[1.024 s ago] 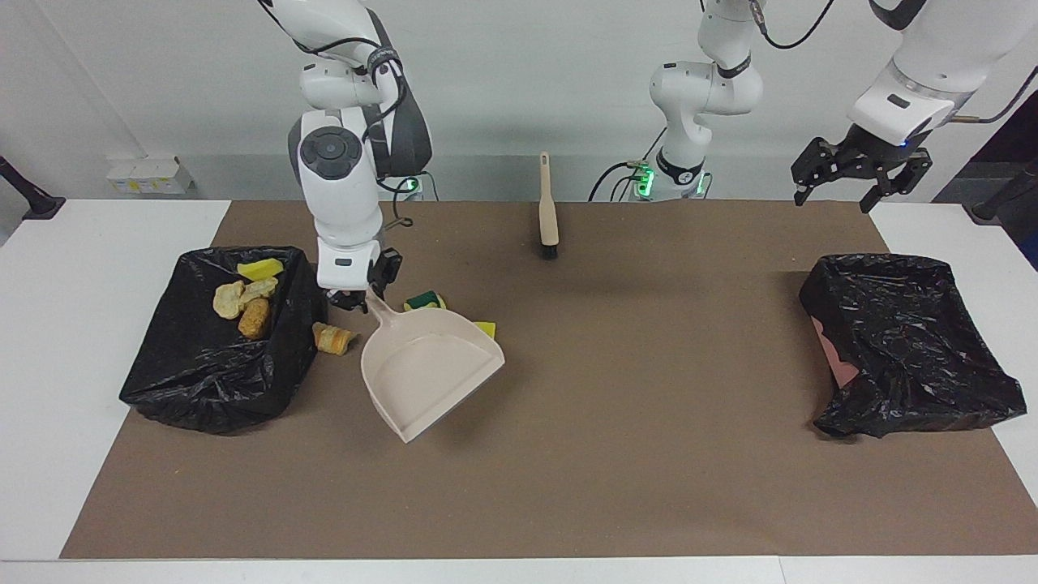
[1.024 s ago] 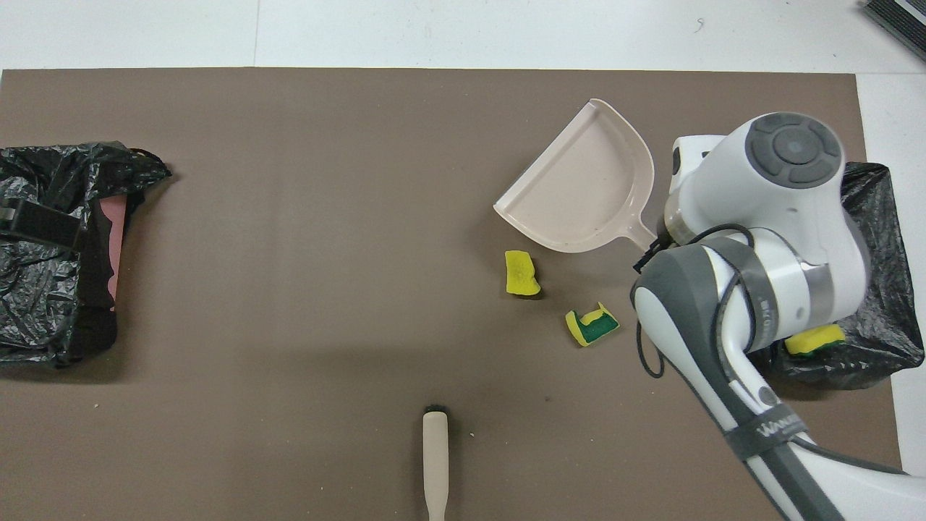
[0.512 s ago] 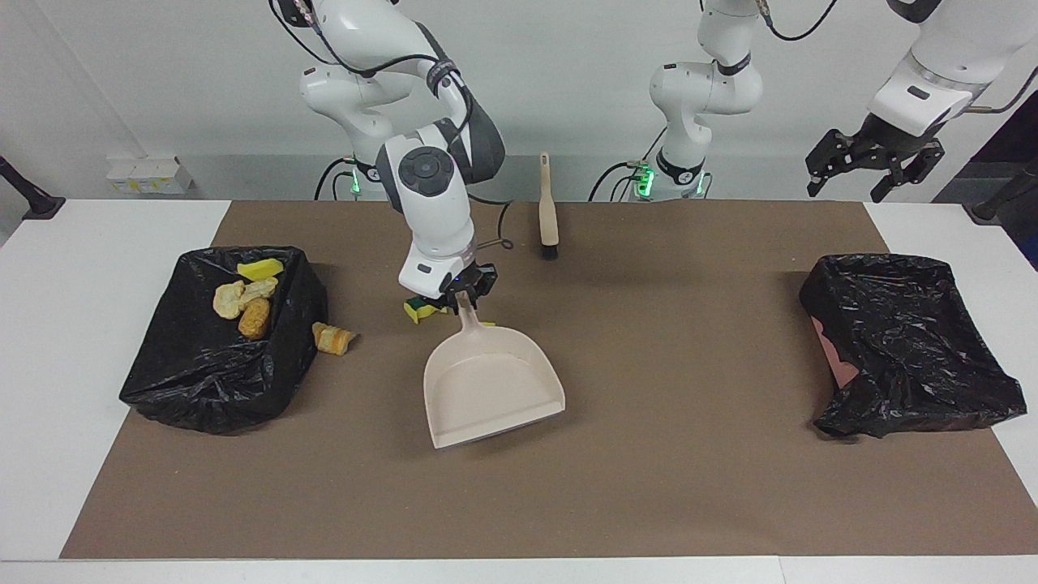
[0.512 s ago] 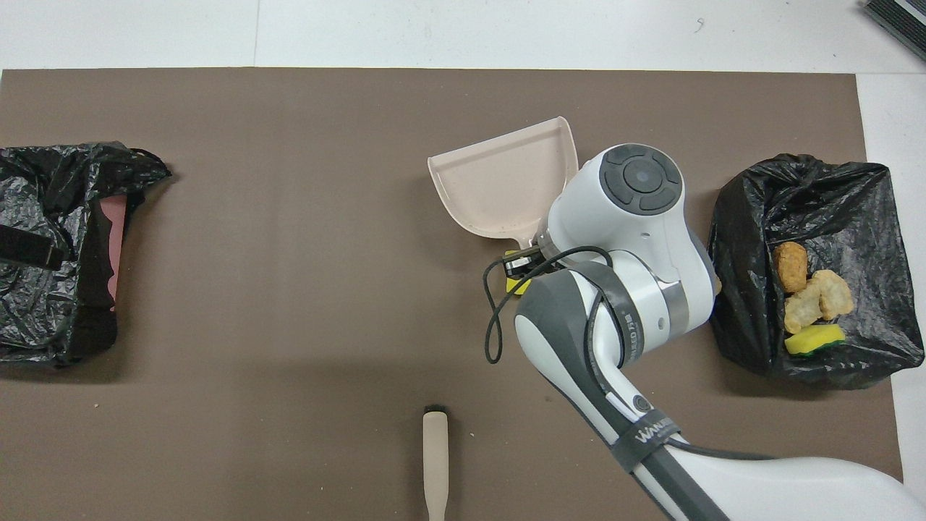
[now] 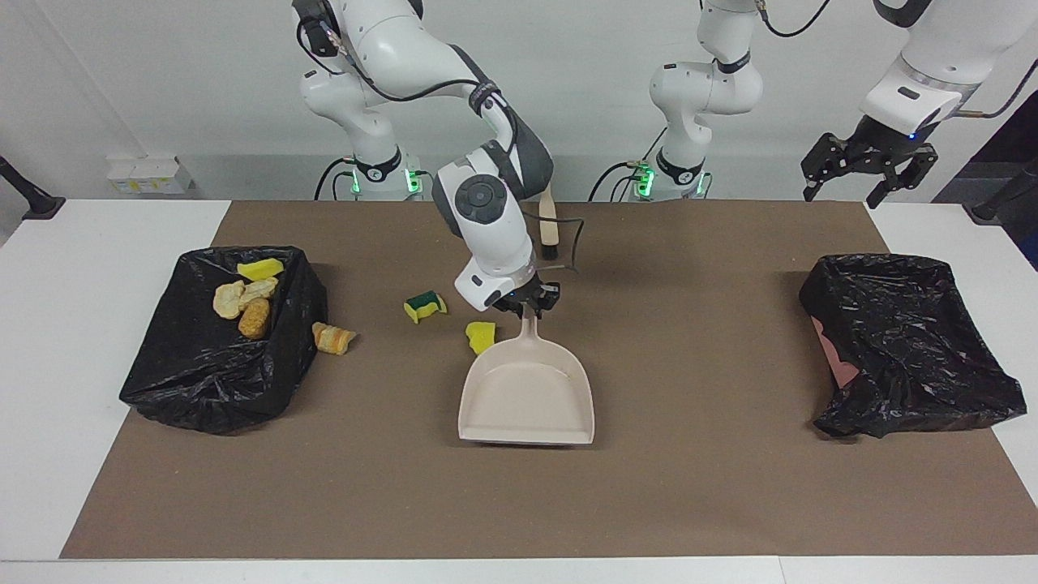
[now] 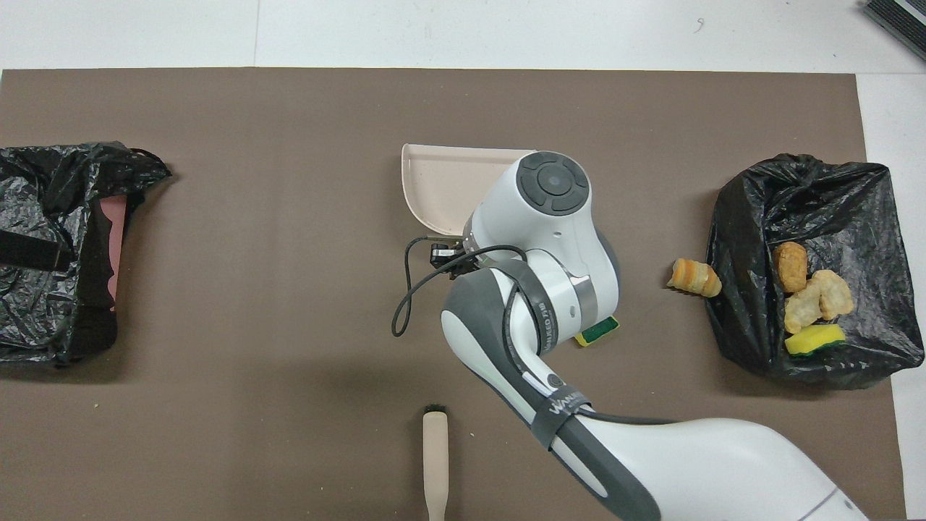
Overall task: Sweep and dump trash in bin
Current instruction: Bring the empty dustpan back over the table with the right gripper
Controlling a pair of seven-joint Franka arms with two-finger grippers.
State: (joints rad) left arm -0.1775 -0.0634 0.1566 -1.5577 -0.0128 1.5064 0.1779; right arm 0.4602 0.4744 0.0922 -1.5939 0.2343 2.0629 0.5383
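A: Right gripper (image 5: 531,306) is clamping the handle of the beige plastic dustpan (image 5: 527,397), mid-frame in the facing view. It has swung away from the black-bagged bin (image 5: 219,341) at left-centre; pan is now empty.

B: Trash left?

A: Four scraps are sitting in that bin. Three out: tan bread-like lump (image 5: 332,338) touching the bin wall, green-backed sponge chunk (image 5: 425,305), yellow sponge chunk (image 5: 482,336) just beside the pan.

B: Left gripper?

A: Left gripper (image 5: 868,166) is hanging open, upper right, waiting. Beige black-bristled brush (image 6: 435,463) is lying untouched. Brown mat (image 5: 689,487) has open room below the pan.
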